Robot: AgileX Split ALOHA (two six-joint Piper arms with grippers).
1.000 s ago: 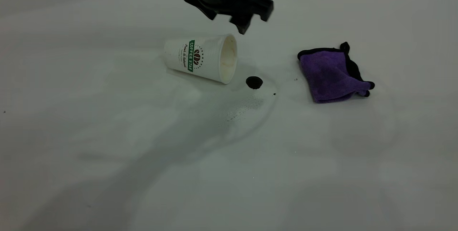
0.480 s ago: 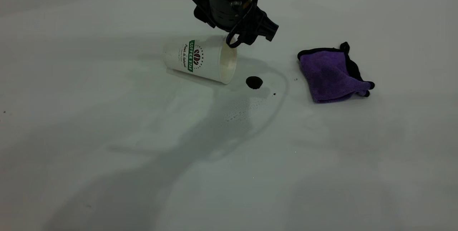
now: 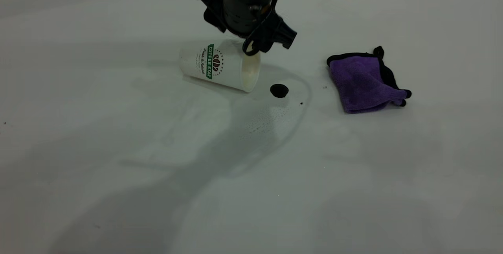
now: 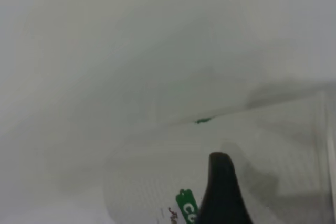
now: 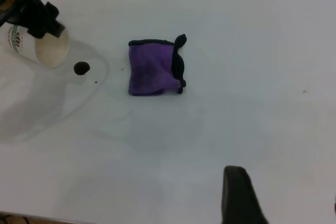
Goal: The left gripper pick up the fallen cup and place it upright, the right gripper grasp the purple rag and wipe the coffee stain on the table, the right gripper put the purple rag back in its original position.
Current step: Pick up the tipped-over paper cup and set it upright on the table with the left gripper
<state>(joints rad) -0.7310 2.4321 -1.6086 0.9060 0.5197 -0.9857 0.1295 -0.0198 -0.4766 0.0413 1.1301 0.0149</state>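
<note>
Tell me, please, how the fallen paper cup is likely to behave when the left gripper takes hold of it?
Lying on its side, the cup would probably roll if nudged. Its thin paper wall looks light and may dent under the left gripper. Its open mouth faces the coffee stain, so dregs might drip.

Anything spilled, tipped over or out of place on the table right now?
Yes. The cup lies on its side, mouth toward the rag, with the left gripper just above its rim. A dark coffee stain sits on the table just beyond the mouth, with small specks nearby. The rag lies untouched.
</note>
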